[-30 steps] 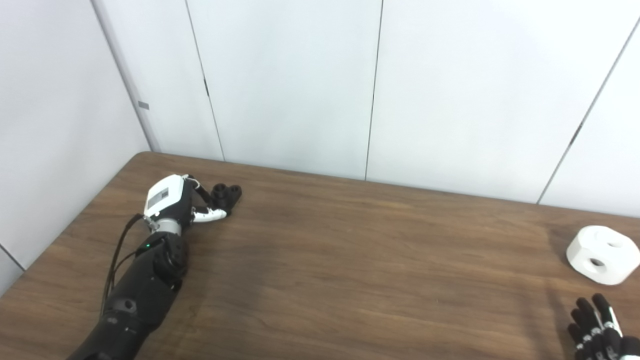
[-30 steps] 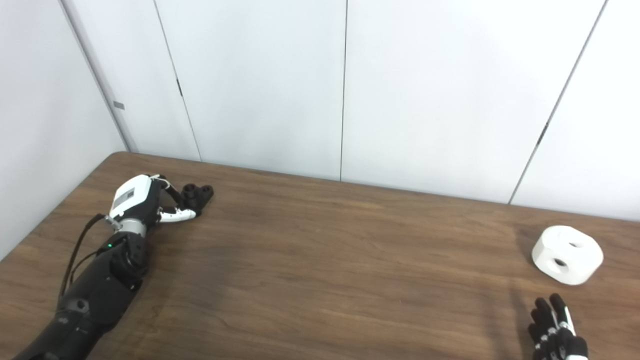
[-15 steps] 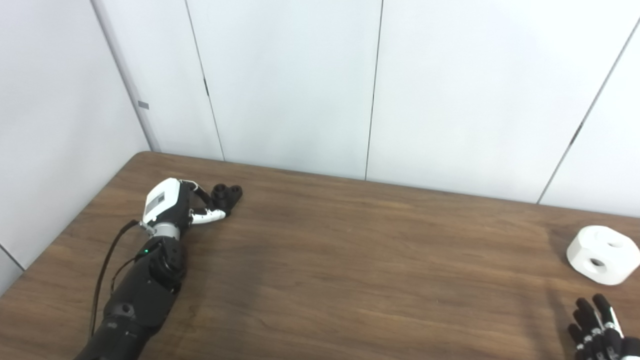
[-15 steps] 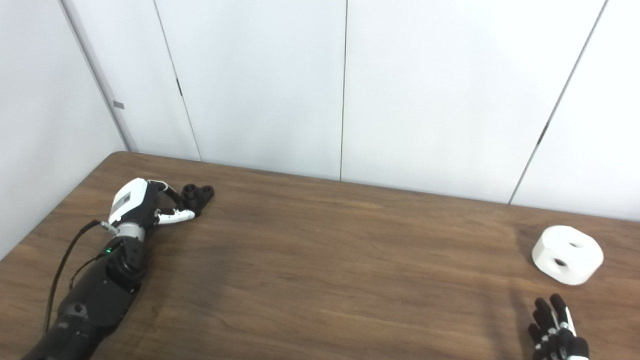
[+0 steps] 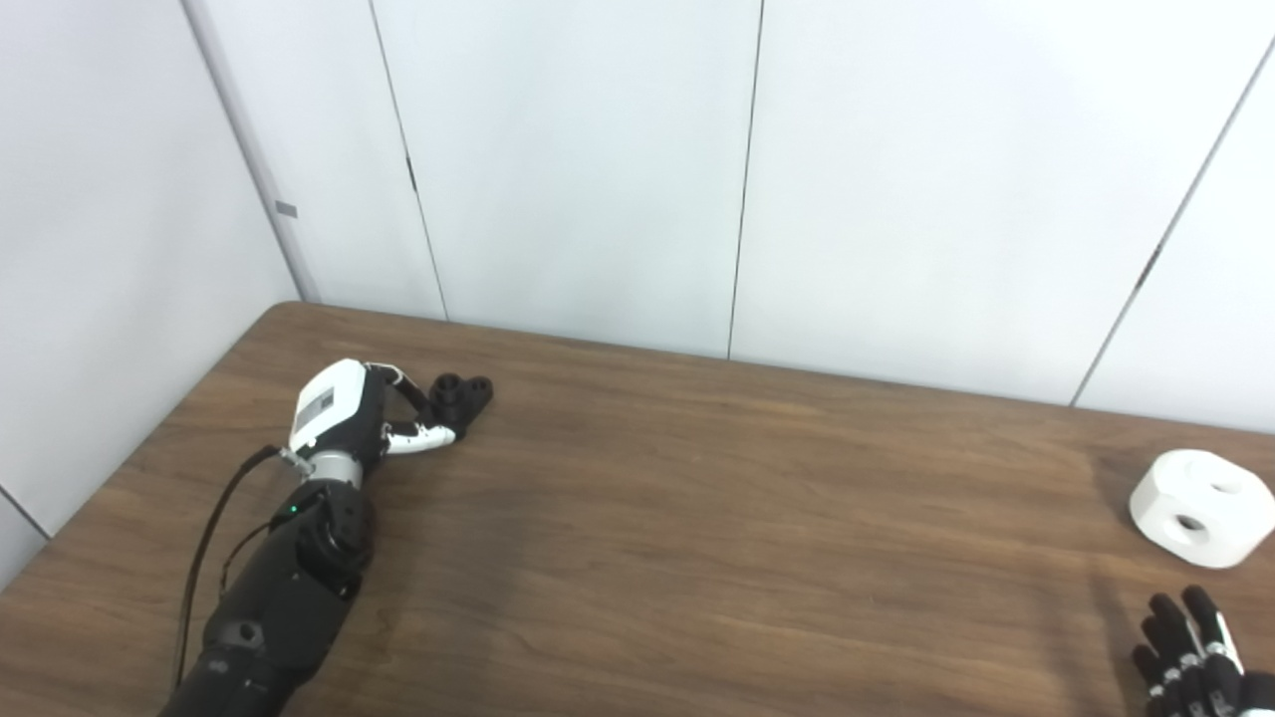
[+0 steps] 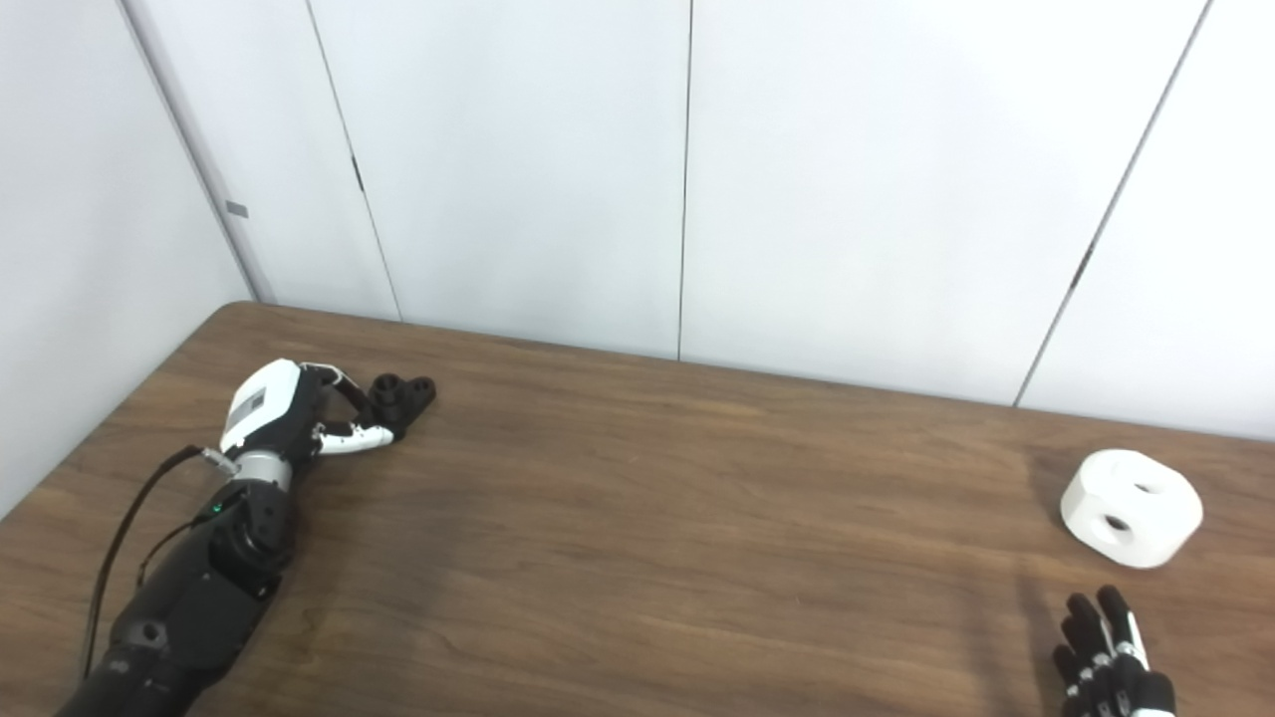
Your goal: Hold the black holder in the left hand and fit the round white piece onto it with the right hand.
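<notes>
The black holder (image 5: 464,392) lies on the brown table at the far left, two round sockets facing up. My left hand (image 5: 351,413) reaches it from the near side, with dark fingers curled over it and the white thumb (image 5: 423,436) pressed along its near side, so it is shut on the holder. The round white piece (image 5: 1200,506), with holes in its top and side, rests on the table at the far right, untouched. My right hand (image 5: 1190,657) shows only at the bottom right corner, a short way in front of the white piece, fingers spread and holding nothing.
The wooden table (image 5: 717,528) stretches between the two objects. White wall panels (image 5: 598,169) stand close behind its far edge and along its left edge. A black cable (image 5: 204,538) runs along my left forearm.
The left hand has turned slightly and closed tighter on the holder, which slid a little to the right. The right hand and white piece have stayed in place.
</notes>
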